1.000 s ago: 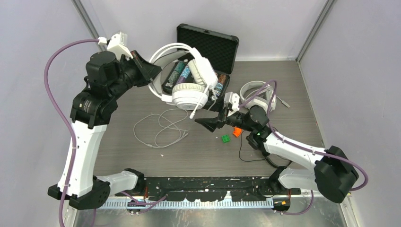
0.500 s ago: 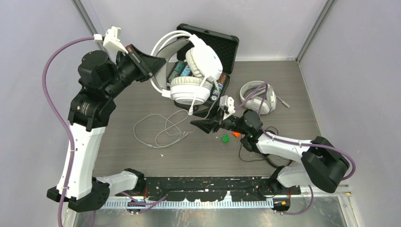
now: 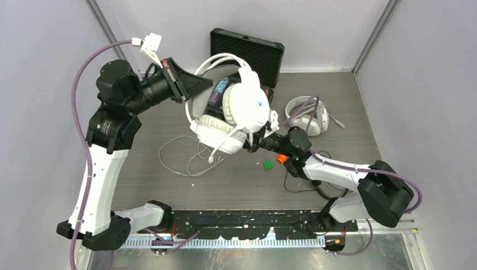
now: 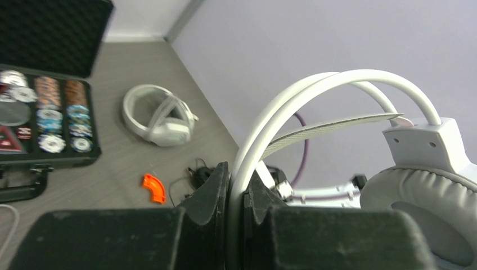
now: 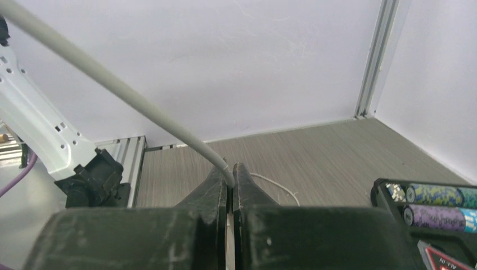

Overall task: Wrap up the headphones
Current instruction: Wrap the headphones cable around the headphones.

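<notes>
A large white pair of headphones [image 3: 243,108] hangs in the air over the table's middle. My left gripper [image 4: 236,175] is shut on its headband [image 4: 292,93], the white tube squeezed between both fingers. Its grey-white cable [image 5: 112,83] runs down into my right gripper [image 5: 230,170], which is shut on it at the fingertips. In the top view that gripper's tips are hidden under the lower ear cup [image 3: 220,135]. A second white pair [image 3: 306,115] lies at the right. A small black pair [image 4: 199,174] with its thin black cable [image 3: 292,183] lies near the right arm.
An open black case [image 3: 247,49] of poker chips stands at the back, behind the raised headphones. Loose white cable [image 3: 183,153] loops on the table at the left of centre. An orange piece [image 3: 282,158] and a green piece [image 3: 269,165] lie by the right wrist.
My left arm swung the white headphones rightward and toward the right gripper. The right gripper, open a second ago, moved in under the ear cup and shut on the cable.
</notes>
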Action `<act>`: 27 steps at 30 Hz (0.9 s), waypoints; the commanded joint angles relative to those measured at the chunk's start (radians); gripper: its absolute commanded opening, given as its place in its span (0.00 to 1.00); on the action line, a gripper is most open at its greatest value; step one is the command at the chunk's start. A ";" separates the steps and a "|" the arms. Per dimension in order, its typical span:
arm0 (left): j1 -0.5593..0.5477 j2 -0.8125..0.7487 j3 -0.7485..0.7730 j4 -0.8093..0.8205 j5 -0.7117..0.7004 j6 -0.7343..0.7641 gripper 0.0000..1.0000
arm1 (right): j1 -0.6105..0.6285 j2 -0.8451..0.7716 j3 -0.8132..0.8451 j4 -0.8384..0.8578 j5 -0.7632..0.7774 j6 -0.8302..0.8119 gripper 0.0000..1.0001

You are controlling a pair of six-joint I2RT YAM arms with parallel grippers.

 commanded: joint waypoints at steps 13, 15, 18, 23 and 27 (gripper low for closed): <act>0.003 -0.013 -0.098 -0.071 0.456 0.120 0.00 | 0.002 -0.018 0.150 -0.159 0.035 -0.109 0.01; 0.002 -0.015 -0.123 -0.084 0.485 0.153 0.00 | 0.001 -0.027 0.161 -0.200 0.035 -0.123 0.00; 0.001 -0.009 -0.139 -0.167 0.504 0.236 0.00 | -0.008 -0.042 0.172 -0.245 0.037 -0.128 0.00; -0.004 0.015 -0.098 -0.407 0.383 0.456 0.00 | -0.046 -0.087 0.188 -0.360 0.055 -0.132 0.00; -0.018 0.017 -0.090 -0.514 0.296 0.610 0.00 | -0.076 -0.151 0.206 -0.528 0.060 -0.167 0.00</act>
